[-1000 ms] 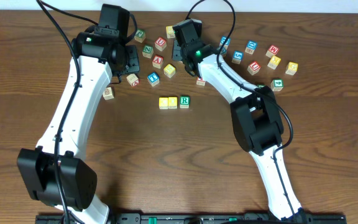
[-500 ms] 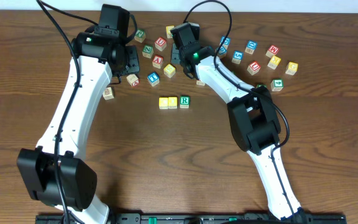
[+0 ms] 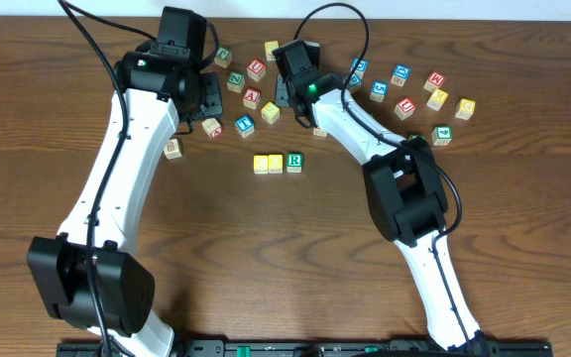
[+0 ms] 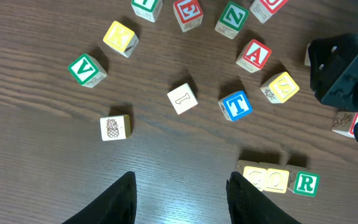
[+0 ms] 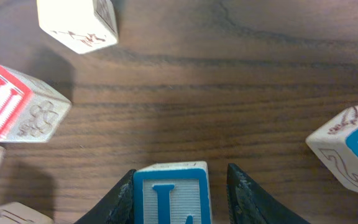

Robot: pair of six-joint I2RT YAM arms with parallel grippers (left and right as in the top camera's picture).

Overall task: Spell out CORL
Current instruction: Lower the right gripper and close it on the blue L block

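A row of three blocks lies on the table: yellow C (image 3: 262, 164), yellow O (image 3: 277, 163) and green R (image 3: 294, 161). The row also shows in the left wrist view, with the R block (image 4: 306, 183) at its right end. A blue L block (image 5: 171, 194) sits between the fingers of my right gripper (image 5: 178, 199). The left finger touches it and a gap shows at the right finger. In the overhead view the right gripper (image 3: 287, 87) hides the L block. My left gripper (image 4: 182, 202) is open and empty above the table, left of the row.
Loose letter blocks lie scattered behind the row: blue T (image 4: 235, 106), red A (image 4: 253, 55), green V (image 4: 86, 70), yellow K (image 4: 120, 38). More blocks lie at the far right (image 3: 436, 97). A red U block (image 5: 8, 102) sits left of my right gripper.
My right gripper has come down a little among the scattered blocks. The left arm and the C, O, R row have not moved.
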